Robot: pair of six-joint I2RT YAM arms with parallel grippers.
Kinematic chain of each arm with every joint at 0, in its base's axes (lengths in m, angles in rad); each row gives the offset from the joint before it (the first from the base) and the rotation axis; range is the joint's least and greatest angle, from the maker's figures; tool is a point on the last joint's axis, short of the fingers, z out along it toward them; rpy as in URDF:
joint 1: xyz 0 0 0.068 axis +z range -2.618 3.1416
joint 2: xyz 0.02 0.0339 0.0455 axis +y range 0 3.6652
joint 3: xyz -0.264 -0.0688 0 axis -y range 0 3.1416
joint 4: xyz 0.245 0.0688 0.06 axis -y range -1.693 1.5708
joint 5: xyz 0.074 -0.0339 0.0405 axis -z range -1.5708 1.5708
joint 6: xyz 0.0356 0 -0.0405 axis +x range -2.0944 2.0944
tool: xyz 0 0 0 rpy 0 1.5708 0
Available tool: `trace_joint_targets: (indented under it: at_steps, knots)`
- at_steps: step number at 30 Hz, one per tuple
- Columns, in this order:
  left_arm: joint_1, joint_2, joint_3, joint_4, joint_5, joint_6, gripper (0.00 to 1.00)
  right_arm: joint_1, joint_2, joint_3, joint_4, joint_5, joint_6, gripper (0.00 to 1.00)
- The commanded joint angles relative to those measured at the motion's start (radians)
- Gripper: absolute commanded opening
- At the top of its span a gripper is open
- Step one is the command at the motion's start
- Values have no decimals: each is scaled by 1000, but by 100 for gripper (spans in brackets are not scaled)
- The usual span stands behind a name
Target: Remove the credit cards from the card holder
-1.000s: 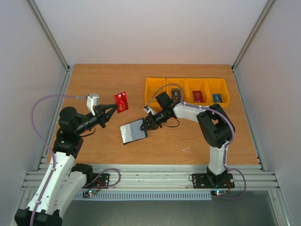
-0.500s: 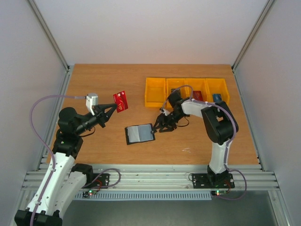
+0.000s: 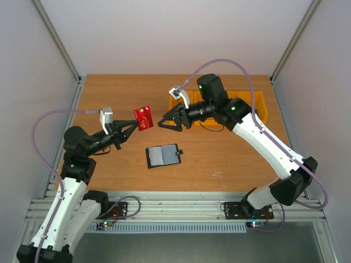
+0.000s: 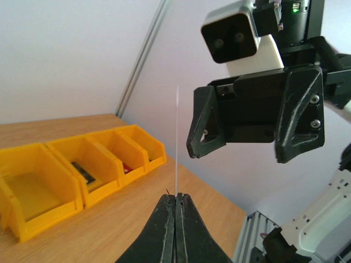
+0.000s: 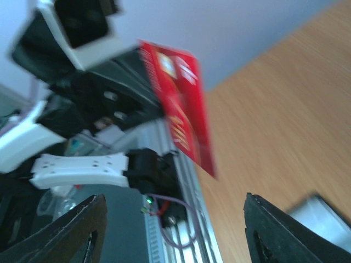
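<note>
Now the right gripper has lifted off the wallet, which lies open near the middle of the table, and gapes wide and empty at the red card pinched tight in the left gripper, maybe to take it.

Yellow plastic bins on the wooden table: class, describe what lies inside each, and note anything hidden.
Left wrist view: the nearest yellow plastic bin looks empty; the second bin holds a dark flat item; the third bin shows something red. The farthest bin's inside is hidden behind its wall.
</note>
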Motion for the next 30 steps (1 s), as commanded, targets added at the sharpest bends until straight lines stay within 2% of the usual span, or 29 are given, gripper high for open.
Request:
trace_joint_targets:
  at_steps: [1, 5, 9, 11, 14, 17, 18, 20, 22, 25, 26, 28, 30]
  knots:
    - [3, -11, 42, 120, 91, -59, 0, 38, 52, -4, 253, -140, 95, 65]
    - [2, -16, 41, 132, 90, -76, 0, 52, 83, 1, 363, -205, 167, 52]
    - [1, -13, 38, 146, 89, -90, 0, 73, 114, 46, 289, -202, 124, 42]
    - [1, -11, 38, 148, 88, -93, 0, 73, 119, 48, 277, -201, 117, 30]
    - [0, -8, 36, 146, 85, -99, 0, 72, 115, 48, 286, -223, 121, 3]
    - [-1, -9, 36, 105, 27, -102, 0, 58, 102, 50, 271, -212, 123, 1]
    - [-1, -9, 36, 57, -35, -100, 6, 37, 101, 53, 251, -198, 132, 1]
    - [-1, -11, 38, -98, -218, -81, 43, -52, 108, 74, 157, -165, 137, 1]
    - [1, -13, 31, -222, -360, -27, 69, -165, 138, 136, -40, -104, 96, 1]
    - [2, -34, 7, -329, -516, 61, 94, -345, 235, 304, -452, 63, -15, 1]
    - [4, -42, -6, -349, -549, 79, 99, -413, 274, 356, -564, 116, -35, 1]
    - [7, -56, -36, -371, -600, 99, 99, -517, 339, 429, -711, 251, -69, 1]
    - [10, -62, -72, -379, -639, 91, 99, -588, 388, 470, -773, 380, -100, 1]
